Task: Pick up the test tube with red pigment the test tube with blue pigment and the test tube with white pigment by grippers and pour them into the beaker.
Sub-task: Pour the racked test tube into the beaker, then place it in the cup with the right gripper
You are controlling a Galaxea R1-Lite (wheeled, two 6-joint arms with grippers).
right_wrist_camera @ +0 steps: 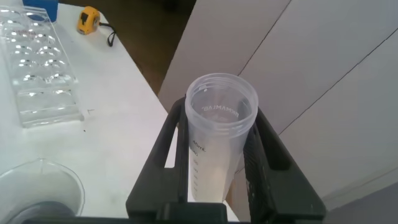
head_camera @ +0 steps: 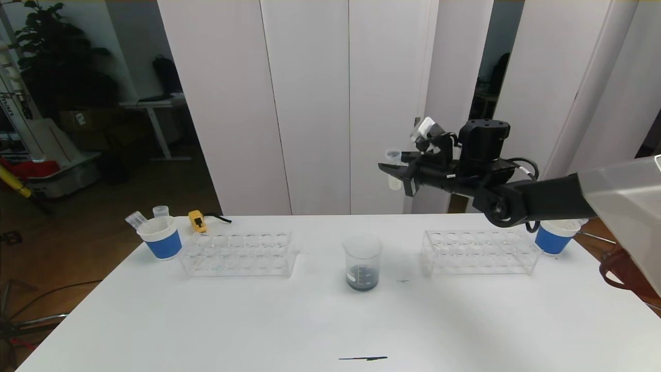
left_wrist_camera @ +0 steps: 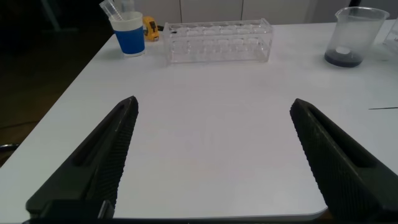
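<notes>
Low over the near worktop (left_wrist_camera: 205,155), the left hand (left_wrist_camera: 214,158) hangs with fingers spread, grasping nothing. Mid-worktop, the beaker (head_camera: 362,262) holds dark liquid. High beyond and right of it, the right hand (head_camera: 397,176) is clenched on the white tube (right_wrist_camera: 214,155), upright, faint raised lettering inside its rim unreadable.

The beaker (right_wrist_camera: 37,193) is cut off at the right wrist view's edge. The lower end of the test tube with white pigment (right_wrist_camera: 217,143) is hidden behind the right gripper (right_wrist_camera: 217,158).
</notes>
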